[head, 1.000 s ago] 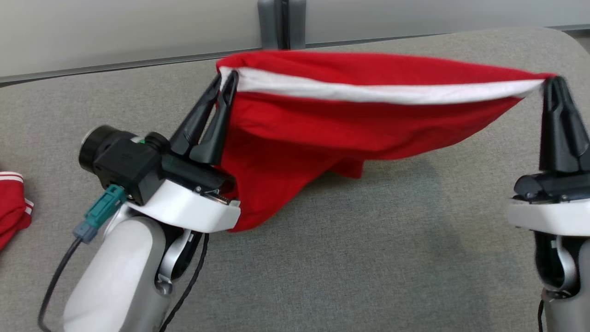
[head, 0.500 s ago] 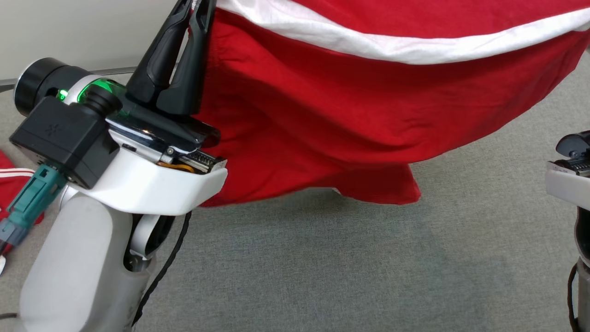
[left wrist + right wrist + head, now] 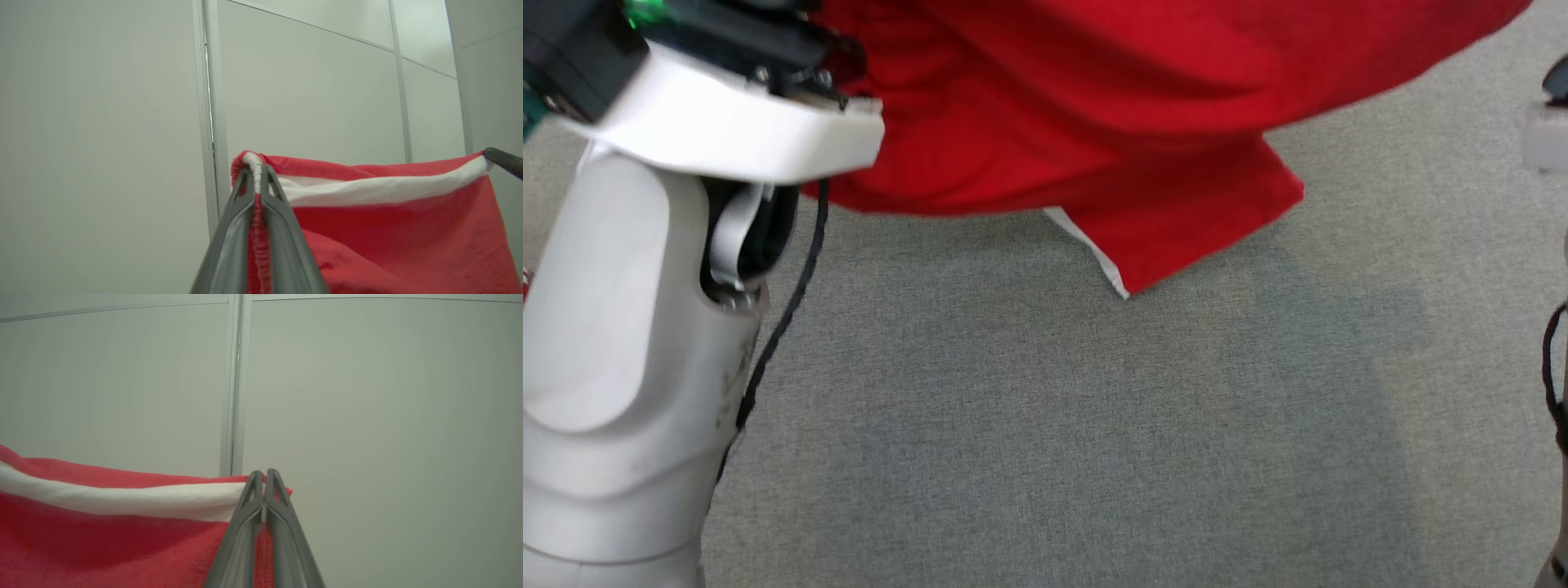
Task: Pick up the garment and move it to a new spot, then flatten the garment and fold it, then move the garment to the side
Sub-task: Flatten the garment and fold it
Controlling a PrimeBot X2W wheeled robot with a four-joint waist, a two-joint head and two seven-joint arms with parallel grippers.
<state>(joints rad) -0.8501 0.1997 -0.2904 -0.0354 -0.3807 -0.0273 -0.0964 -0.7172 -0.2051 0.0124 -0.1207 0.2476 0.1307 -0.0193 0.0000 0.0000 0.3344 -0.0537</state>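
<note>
Holding the garment (image 3: 1094, 106) up off the work surface, we have both pairs of fingers pinched shut on its top edge. Our left gripper (image 3: 256, 170) is clamped on one end of the white band (image 3: 367, 190). The band's rolled end bulges just past the fingertips, and a red seam runs down the narrow slit between the two fingers. From there the band stretches away to the right of these fingers, to where the dark tip of our right gripper (image 3: 264, 473) pokes in at the far edge of the left wrist view, touching the band's other end. In the right wrist view those fingers are pressed together on that end, with a small red tab sticking out just beyond the tips. The band runs off to their left, and red cloth hangs below it on the same side. Beyond both sets of fingertips stands a pale panelled wall (image 3: 367, 396), its vertical joint (image 3: 235, 384) rising just left of the right fingers' tips.

In the head view the red cloth sags below and between our wrists, above the grey table (image 3: 1094, 449). We cannot tell whether its lowest corner (image 3: 1123, 278), edged in white, touches that surface. Our left forearm (image 3: 613, 327) rises beside the cloth, a black cable (image 3: 784, 310) trailing down it.
</note>
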